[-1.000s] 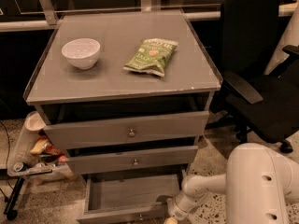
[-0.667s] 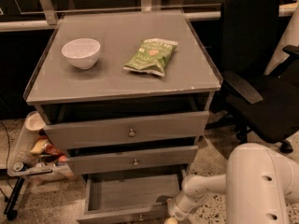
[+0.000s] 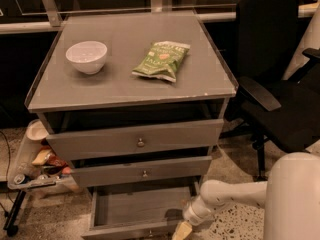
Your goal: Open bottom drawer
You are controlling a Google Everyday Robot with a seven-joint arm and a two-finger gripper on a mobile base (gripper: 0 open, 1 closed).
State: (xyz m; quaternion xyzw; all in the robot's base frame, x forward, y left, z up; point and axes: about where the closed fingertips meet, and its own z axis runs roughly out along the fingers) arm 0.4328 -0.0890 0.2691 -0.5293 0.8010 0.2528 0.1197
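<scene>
The bottom drawer is sitting pulled well out at the frame's bottom centre, tray showing, so the job is looking all but done. The pincer is hanging by the drawer front's right end, low in the frame; I cannot tell its grip.

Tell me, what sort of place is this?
Probably an office or lab corner: an office chair stands beside a grey cabinet with a bowl and snack bag on top. The gripper sits low by the front of the open bottom drawer.

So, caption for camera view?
Bottom drawer open, claw low beside its front corner; bowl and chip bag on top.
</scene>
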